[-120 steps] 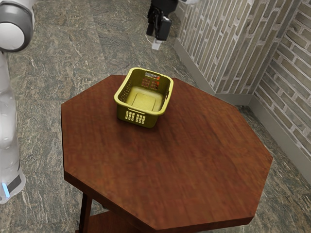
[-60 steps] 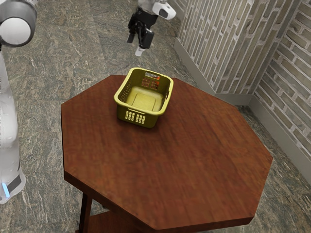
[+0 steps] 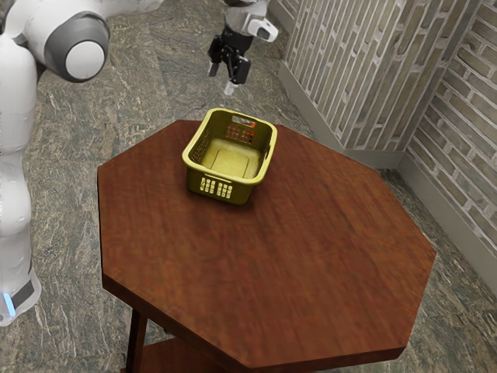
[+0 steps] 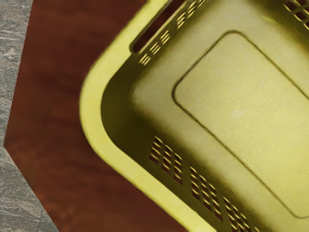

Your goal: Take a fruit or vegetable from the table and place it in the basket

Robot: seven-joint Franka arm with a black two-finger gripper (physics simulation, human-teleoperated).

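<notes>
In the exterior view my gripper (image 3: 221, 78) hangs in the air above and beyond the basket's far side, its two fingers apart with nothing seen between them. The yellow-green basket (image 3: 190, 165) stands upright on the brown table (image 3: 311, 264), and its visible floor is bare. Orange-red patches show through the openings of its far wall; I cannot tell what they belong to. In the wrist view the basket (image 4: 91, 116) is seen from above, with one rounded corner of the rim and the bare inner floor below my hand.
The eight-sided table's edge (image 4: 14, 96) runs beside the basket in the wrist view, with stone floor (image 4: 10, 193) beyond. A brick wall (image 3: 357, 70) rises behind the table toward the exterior view's right.
My gripper has moved toward the exterior view's left from where it was a second ago, then slightly back right. The arm's elbow has swung further into view at the upper left.
</notes>
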